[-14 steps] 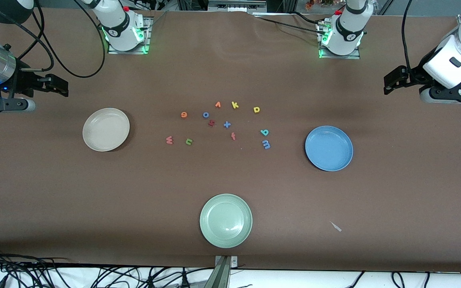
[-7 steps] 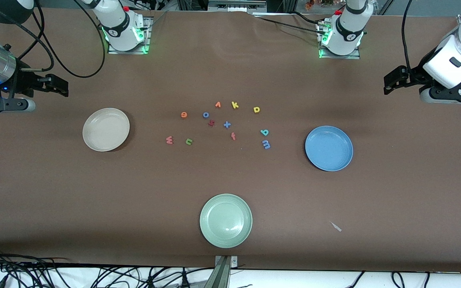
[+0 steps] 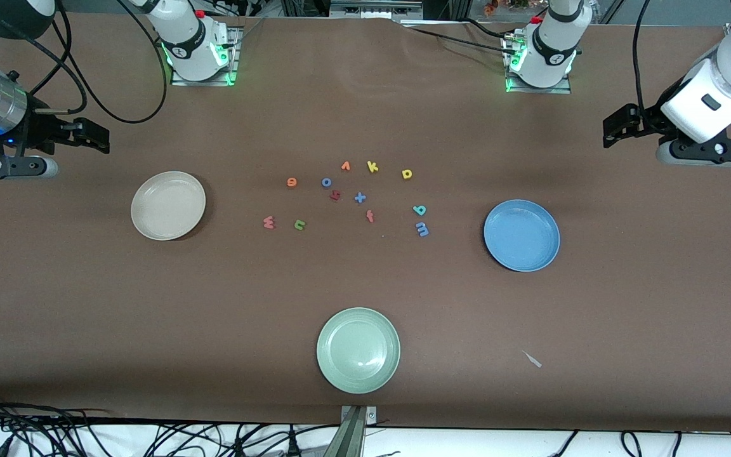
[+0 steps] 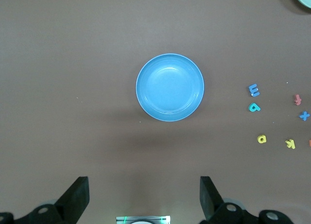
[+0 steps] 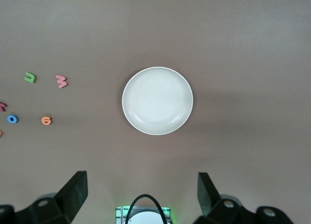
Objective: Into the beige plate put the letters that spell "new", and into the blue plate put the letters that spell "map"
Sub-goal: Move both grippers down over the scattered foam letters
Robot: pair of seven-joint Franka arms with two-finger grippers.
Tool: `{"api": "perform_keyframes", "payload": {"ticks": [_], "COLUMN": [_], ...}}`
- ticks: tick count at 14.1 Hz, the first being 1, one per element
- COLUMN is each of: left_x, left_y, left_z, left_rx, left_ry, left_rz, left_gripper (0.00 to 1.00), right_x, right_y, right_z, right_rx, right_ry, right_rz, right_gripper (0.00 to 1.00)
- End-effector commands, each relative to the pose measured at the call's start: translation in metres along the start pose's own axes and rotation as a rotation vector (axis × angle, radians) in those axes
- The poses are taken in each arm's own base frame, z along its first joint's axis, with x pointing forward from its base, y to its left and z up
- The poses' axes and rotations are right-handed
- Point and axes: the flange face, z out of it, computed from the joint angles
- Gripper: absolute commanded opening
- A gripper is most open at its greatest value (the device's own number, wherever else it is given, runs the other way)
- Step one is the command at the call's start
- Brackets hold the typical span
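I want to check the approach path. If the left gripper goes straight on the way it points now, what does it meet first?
Probably the bare table. The left gripper is open and points down, up toward the left arm's end. The blue plate lies ahead in its wrist view, seemingly off that line, though depth is unclear.

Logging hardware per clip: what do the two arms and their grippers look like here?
Both arms are white with black joint bands and black cables; their bases glow green. The left gripper and right gripper are black, each with two flat black fingers on a grey camera bar. The right arm shows a silver wrist section with a blue light.
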Motion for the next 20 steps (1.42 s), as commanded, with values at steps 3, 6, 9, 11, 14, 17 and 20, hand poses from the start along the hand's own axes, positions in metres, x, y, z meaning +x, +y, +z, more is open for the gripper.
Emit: {"api": "perform_keyframes", "payload": {"ticks": [3,6,9,11,14,17,20], "left_x": [0.056,0.103,0.123,0.127,0.116,0.114,0.114], "left_y": [0.029,0.091,0.135,0.163,0.217,0.244,0.263], "left_z": [0.074,0.159,0.214,0.241,0.285,0.314,0.362], "left_rx": [-0.017,-0.013,-0.026,-0.033,-0.018,-0.014,-0.003], "left_ry": [-0.111,-0.101,-0.075,-0.065,-0.101,-0.077,-0.074], "left_rz": [0.059,0.127,0.082,0.111,0.166,-0.116,-0.329], "left_gripper": [1.00,1.00,1.00,1.00,1.00,1.00,1.00], "right_x": [0.007,0.020,0.039,0.056,0.071,0.065,0.053], "right_y": [-0.009,-0.044,-0.105,-0.139,-0.175,-0.195,-0.227], "right_z": [0.008,0.026,0.072,0.103,0.155,0.213,0.268], "right_rx": [0.021,0.027,0.000,0.005,0.007,0.013,0.030], "right_ry": [-0.009,-0.035,-0.105,-0.090,-0.049,0.013,0.089], "right_rz": [-0.007,-0.083,-0.167,-0.212,-0.256,-0.206,-0.143], "right_gripper": [1.00,1.00,1.00,1.00,1.00,1.00,1.00]}}
